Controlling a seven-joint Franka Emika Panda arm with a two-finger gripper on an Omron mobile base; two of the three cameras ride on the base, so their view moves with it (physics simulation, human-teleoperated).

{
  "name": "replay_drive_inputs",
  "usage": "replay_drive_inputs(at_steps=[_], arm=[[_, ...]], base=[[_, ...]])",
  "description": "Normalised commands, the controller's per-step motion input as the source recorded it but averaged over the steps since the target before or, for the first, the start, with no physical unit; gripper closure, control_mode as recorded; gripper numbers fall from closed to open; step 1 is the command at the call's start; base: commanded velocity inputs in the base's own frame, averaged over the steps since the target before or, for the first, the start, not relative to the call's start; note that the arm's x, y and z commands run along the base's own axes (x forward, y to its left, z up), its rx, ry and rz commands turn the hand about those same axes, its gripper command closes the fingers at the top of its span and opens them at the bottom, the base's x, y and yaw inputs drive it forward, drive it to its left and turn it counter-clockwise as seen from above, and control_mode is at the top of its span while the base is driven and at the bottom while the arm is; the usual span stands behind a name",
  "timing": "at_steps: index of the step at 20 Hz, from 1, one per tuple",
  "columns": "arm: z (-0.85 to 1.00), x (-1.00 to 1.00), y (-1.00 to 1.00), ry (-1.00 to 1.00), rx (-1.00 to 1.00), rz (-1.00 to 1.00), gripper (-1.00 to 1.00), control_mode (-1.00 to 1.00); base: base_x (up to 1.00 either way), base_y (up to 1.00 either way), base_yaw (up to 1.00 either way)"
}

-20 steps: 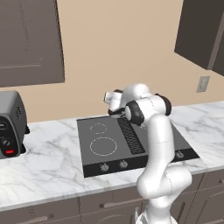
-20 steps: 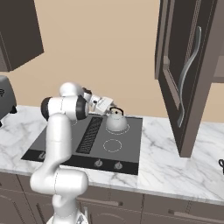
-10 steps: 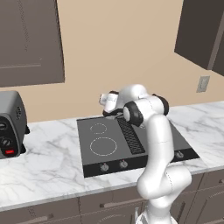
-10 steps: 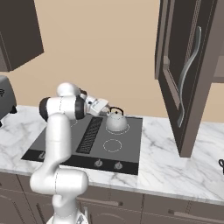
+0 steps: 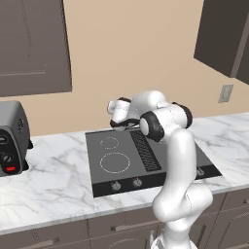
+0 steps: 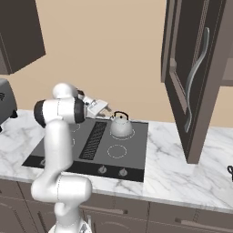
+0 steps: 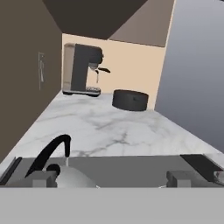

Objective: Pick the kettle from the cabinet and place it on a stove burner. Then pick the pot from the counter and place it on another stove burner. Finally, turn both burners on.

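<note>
Gripper drawn back leftward from kettle, jaws spread wide and empty. Kettle standing on rear burner of stove; pot waiting on counter.

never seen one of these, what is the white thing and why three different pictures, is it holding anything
The white thing is a robot arm with a two-finger gripper, in a computer-drawn kitchen. Two pictures come from cameras behind the arm, to its left and right. The third looks out from its hand. On the marble counter sits a dark cooktop; a silver kettle stands on its back burner. From the hand you see a dark pot and a coffee machine further along. The gripper is open beside the kettle and holds nothing.
</note>
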Motion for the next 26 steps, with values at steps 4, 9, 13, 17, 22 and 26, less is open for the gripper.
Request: replay_drive_inputs(at_steps=[4,9,13,17,22,26], arm=[[0.45,-0.56,0.06,-0.18,0.0,0.0,-1.0,-1.0],[0.57,-0.56,0.11,-0.2,0.0,0.0,-1.0,-1.0],[0.42,-0.61,0.16,-0.17,0.0,0.0,-1.0,-1.0],[0.34,-0.61,0.12,-0.08,0.04,0.0,-1.0,-1.0],[0.28,-0.59,0.02,-0.03,0.13,0.0,-1.0,-1.0],[0.19,-0.53,0.0,0.0,0.16,0.0,-1.0,-1.0]], base=[[0.0,0.0,0.0],[0.0,0.0,0.0],[0.0,0.0,0.0],[0.0,0.0,0.0],[0.0,0.0,0.0],[0.0,0.0,0.0]])
